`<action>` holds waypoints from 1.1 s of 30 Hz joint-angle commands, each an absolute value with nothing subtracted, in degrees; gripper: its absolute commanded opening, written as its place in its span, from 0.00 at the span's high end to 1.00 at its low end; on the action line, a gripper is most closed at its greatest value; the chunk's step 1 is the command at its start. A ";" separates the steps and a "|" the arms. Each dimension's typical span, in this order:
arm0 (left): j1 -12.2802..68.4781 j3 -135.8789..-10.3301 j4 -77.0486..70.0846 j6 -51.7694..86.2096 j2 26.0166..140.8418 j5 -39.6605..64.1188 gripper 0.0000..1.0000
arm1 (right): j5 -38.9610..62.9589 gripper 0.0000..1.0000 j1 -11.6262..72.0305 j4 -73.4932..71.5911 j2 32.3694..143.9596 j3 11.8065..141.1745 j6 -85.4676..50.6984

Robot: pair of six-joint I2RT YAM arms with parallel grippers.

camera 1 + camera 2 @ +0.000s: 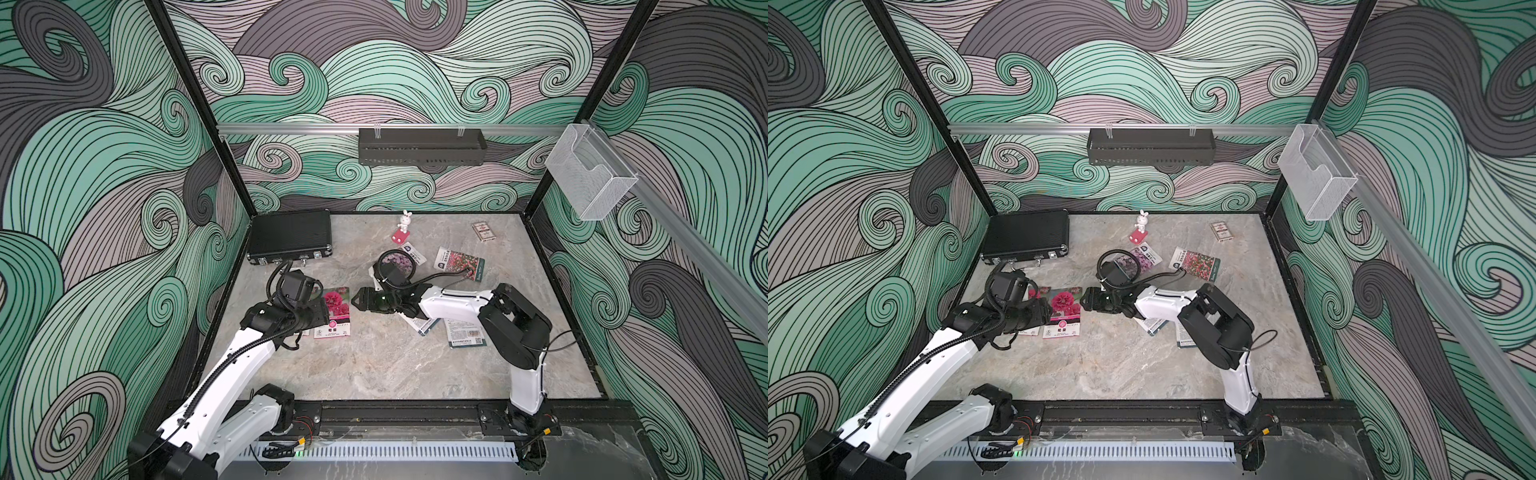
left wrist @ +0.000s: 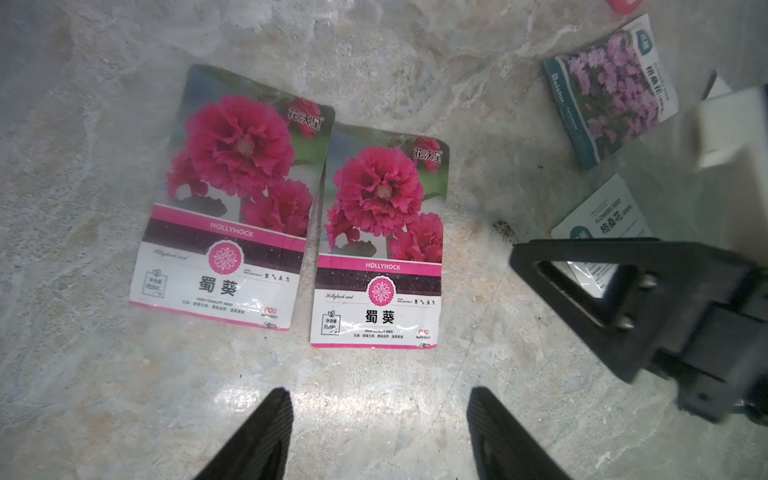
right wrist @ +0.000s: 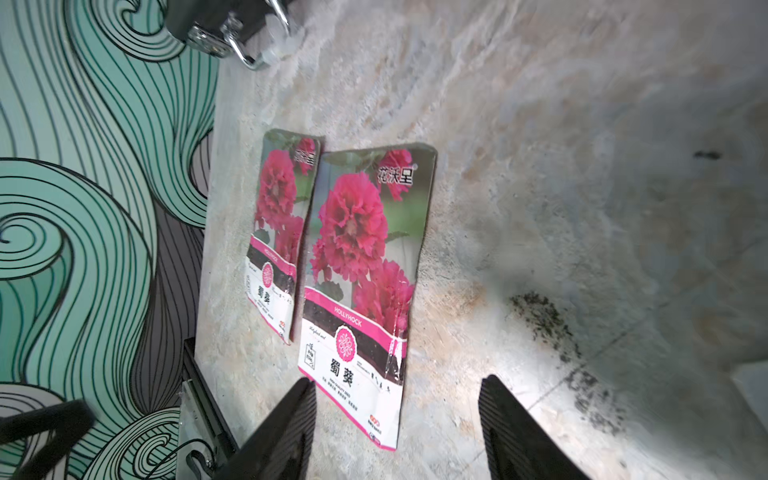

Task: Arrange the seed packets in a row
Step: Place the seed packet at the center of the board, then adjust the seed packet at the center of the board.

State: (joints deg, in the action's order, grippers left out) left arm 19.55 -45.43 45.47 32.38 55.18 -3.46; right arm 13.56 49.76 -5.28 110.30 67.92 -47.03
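Note:
Two magenta hollyhock seed packets (image 2: pixel 232 199) (image 2: pixel 382 237) lie face up side by side, edges touching, at the table's left-centre. My left gripper (image 2: pixel 380 392) hangs open above their near edge, with nothing between its fingers. My right gripper (image 3: pixel 400 379) is open just right of the right-hand magenta packet (image 1: pixel 334 309), whose corner lies flat on the table between its fingers. A purple packet (image 1: pixel 395 261) sits behind the right wrist, a red-pink one (image 1: pixel 459 262) further right. Two white-backed packets (image 1: pixel 426 324) (image 1: pixel 463 332) lie partly hidden under the right arm.
A black case (image 1: pixel 291 235) stands at the back left. A rabbit figurine (image 1: pixel 403 226) and a small card box (image 1: pixel 483 231) sit along the back. A dark shelf (image 1: pixel 419 145) and a clear holder (image 1: pixel 590 174) hang on the walls. Dark specks (image 3: pixel 540 316) mark the table.

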 commanded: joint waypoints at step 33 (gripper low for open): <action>19.25 -35.94 28.56 41.13 76.85 2.93 0.37 | 20.38 0.41 43.68 2.11 98.26 59.09 -30.13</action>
State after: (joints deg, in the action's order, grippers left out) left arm 19.55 -35.88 29.04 40.36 76.36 3.68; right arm 19.84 43.79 2.79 98.06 59.96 -30.48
